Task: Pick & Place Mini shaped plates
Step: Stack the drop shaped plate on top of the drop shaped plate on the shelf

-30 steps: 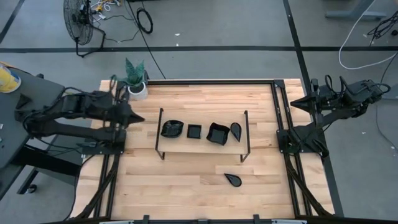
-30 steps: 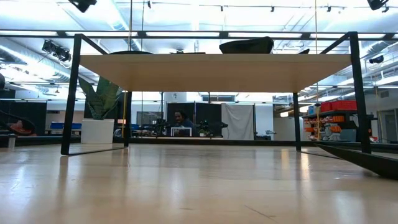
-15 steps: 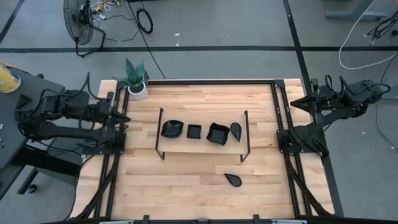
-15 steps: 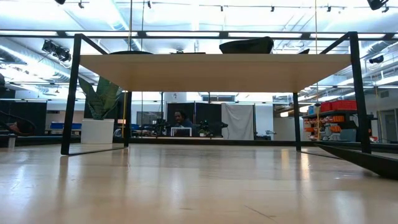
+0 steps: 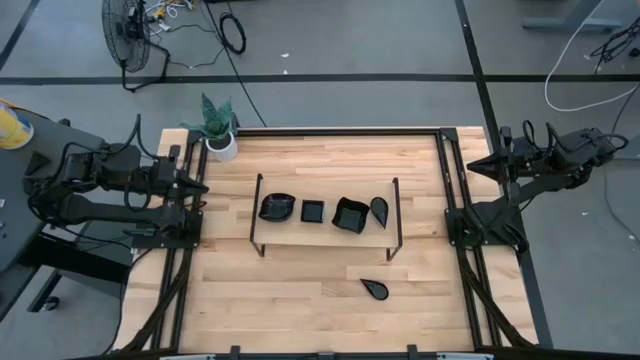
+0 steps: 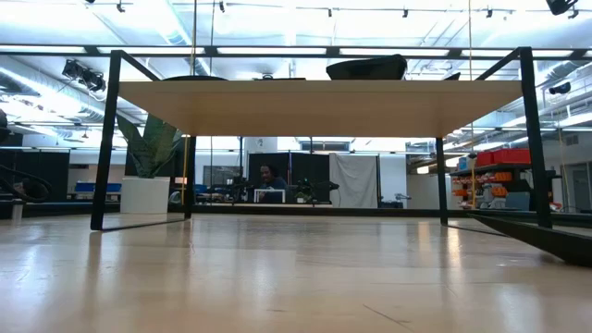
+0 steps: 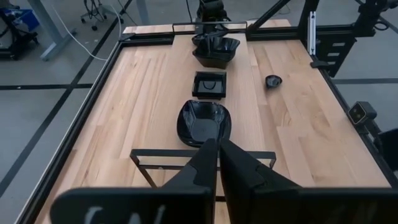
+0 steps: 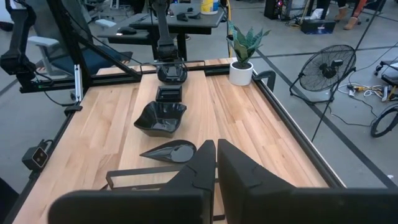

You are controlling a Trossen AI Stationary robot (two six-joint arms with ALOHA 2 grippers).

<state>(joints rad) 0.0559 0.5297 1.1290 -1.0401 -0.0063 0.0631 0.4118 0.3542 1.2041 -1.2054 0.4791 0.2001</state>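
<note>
The left gripper (image 5: 196,187) has pulled back from the wire frame (image 5: 325,214) to the bench (image 5: 320,160) edge, jaws pressed together; right gripper (image 5: 478,163) unmoved, likewise closed.

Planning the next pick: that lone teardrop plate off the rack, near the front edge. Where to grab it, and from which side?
Grip the teardrop plate across its raised rim at the wide rounded end, coming straight down from above. It lies flat and low on the bare table, so there is only a low side wall to pinch. It sits apart from the wire rack, so the descent looks unobstructed. The right gripper seems closer.
</note>
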